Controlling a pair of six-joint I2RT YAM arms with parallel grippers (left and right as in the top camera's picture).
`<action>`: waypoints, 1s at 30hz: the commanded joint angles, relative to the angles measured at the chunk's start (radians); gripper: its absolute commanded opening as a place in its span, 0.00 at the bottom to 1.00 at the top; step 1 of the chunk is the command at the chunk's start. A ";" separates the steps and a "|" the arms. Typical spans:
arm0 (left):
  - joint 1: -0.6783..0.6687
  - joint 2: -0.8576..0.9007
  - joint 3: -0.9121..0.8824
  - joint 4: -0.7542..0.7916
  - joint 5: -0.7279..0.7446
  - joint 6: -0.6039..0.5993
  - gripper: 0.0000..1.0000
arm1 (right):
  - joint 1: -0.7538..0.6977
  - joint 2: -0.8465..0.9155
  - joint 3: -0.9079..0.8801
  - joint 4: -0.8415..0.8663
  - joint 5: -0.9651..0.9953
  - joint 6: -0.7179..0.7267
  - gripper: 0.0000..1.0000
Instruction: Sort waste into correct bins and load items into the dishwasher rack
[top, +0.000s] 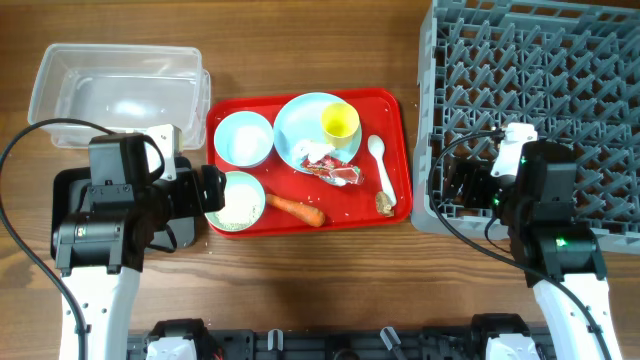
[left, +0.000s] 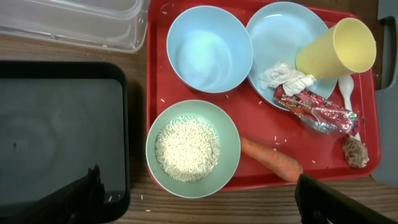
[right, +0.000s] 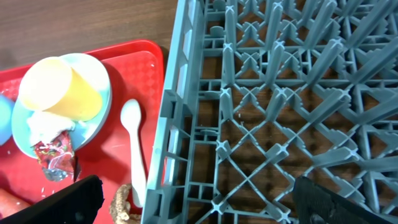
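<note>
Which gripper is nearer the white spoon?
Right. The right gripper hangs over the edge of the rack, beside the spoon; the left gripper is across the tray by the green bowl.

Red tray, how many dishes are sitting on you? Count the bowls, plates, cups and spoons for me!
Bowls: 2, the white-blue bowl and the pale green bowl
Plates: 1, the pale blue plate
Cups: 1, the yellow cup
Spoons: 1, the white spoon
Total: 5

Dishwasher rack (top: 540, 90), far edge apparently off-frame
</note>
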 joint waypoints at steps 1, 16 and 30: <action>-0.005 0.002 0.020 0.059 0.045 0.007 1.00 | 0.004 -0.002 0.019 0.000 -0.023 -0.014 1.00; -0.246 0.347 0.079 0.487 0.059 -0.098 1.00 | 0.004 -0.002 0.019 -0.002 -0.022 -0.014 1.00; -0.455 0.777 0.232 0.623 -0.012 -0.151 0.74 | 0.004 -0.002 0.019 -0.002 -0.022 -0.014 1.00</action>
